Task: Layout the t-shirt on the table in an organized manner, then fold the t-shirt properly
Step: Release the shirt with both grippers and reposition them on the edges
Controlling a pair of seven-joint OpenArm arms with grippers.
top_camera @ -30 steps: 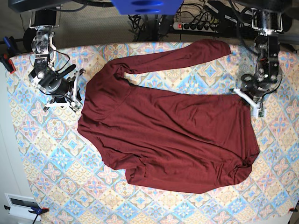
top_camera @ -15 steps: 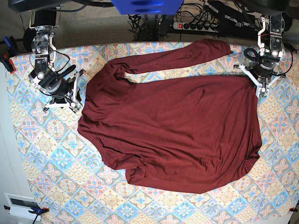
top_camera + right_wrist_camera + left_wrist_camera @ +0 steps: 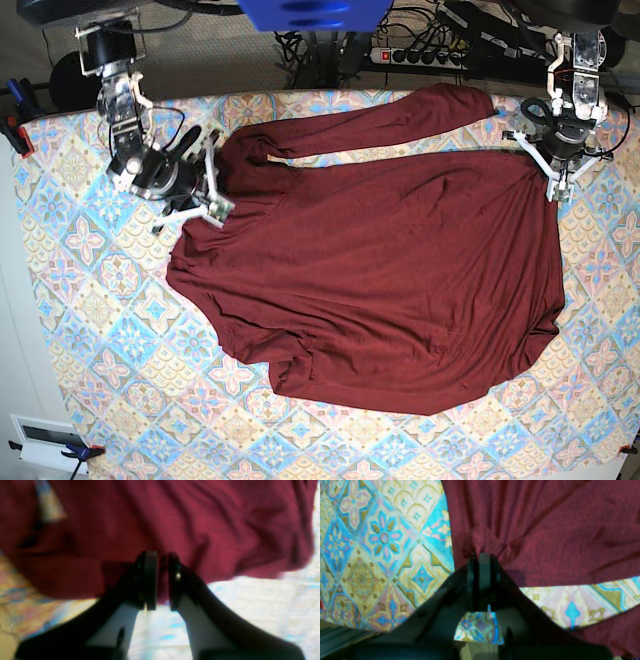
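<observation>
A power strip (image 3: 420,55) and tangled cables (image 3: 310,45) lie on grey floor.

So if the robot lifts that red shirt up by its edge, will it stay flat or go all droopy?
Probably droopy. The t-shirt bunches into folds where the left gripper pinches it, so the cloth looks soft. It likely weighs little, as thin wrinkles run across it. On the table it may drag and crease rather than slide.

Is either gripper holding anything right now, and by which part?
Both hold the t-shirt. The left gripper is shut on a bunched edge fold; the right gripper pinches the fabric's edge between its jaws.
</observation>
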